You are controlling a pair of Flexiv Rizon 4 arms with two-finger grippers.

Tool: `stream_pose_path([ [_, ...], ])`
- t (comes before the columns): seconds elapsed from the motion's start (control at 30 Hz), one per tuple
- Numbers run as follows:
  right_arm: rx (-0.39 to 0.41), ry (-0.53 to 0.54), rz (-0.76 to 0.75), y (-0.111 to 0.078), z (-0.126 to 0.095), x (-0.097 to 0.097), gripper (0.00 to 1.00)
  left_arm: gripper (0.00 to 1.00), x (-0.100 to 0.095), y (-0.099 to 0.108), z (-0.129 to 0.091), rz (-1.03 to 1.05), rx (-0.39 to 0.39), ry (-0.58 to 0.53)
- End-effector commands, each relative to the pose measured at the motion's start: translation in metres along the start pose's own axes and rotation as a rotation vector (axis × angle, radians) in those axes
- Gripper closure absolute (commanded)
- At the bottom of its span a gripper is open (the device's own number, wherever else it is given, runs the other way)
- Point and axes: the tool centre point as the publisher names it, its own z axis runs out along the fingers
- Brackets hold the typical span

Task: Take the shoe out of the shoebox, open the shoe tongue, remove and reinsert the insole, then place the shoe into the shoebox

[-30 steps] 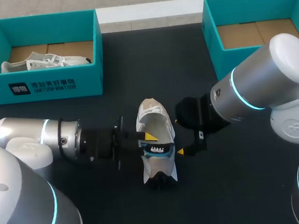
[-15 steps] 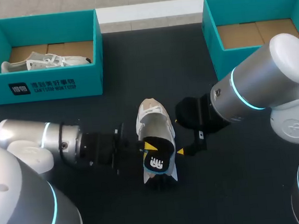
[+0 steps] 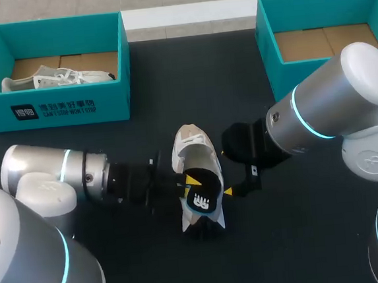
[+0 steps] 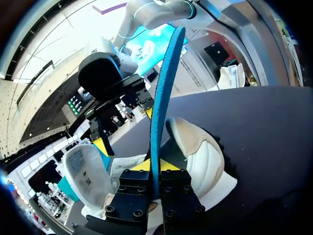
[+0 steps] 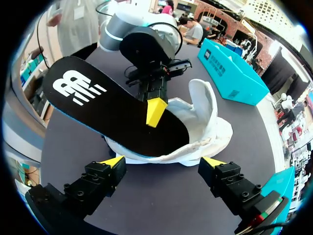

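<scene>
A white shoe [image 3: 193, 151] lies on the black table's middle, toe away from me, its tongue [image 4: 83, 166] folded back. My left gripper [image 3: 191, 181] comes in from the left and is shut on the edge of the insole [image 3: 203, 200], black with a white logo. The insole stands tilted up out of the shoe's heel. In the left wrist view the insole [image 4: 161, 98] shows edge-on as a blue strip between the left gripper's [image 4: 155, 165] fingers. My right gripper [image 5: 164, 161] stands open just right of the shoe [image 5: 208, 120], facing the insole [image 5: 107, 112] without touching it.
A teal shoebox [image 3: 54, 110] at the back left holds a second white shoe [image 3: 58, 79]. Another teal shoebox [image 3: 266, 35] at the back right shows only its cardboard floor. The black table [image 3: 171, 83] lies between the boxes and the shoe.
My left gripper has closed on the insole and lowered its toe end into the shoe, turning the logo side upward. The right arm has not moved.
</scene>
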Motion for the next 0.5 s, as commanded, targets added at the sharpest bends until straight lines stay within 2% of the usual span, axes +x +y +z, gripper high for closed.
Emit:
stream_pose_path([
  [0.03, 0.0, -0.003, 0.001, 0.0, 0.001, 0.001, 0.0, 0.65, 0.0, -0.008, -0.003, 0.004, 0.006, -0.001],
  [0.4, 0.0, -0.003, 0.001, 0.0, 0.001, 0.001, 0.0, 0.78, -0.003, -0.034, -0.011, 0.043, 0.036, -0.016],
  [0.43, 0.0, -0.003, 0.001, 0.0, 0.001, 0.001, 0.0, 0.8, -0.003, -0.036, -0.011, 0.047, 0.042, -0.017],
  [0.5, 0.0, -0.003, 0.001, 0.0, 0.001, 0.001, 0.0, 0.92, -0.003, -0.04, -0.011, 0.048, 0.052, -0.018],
])
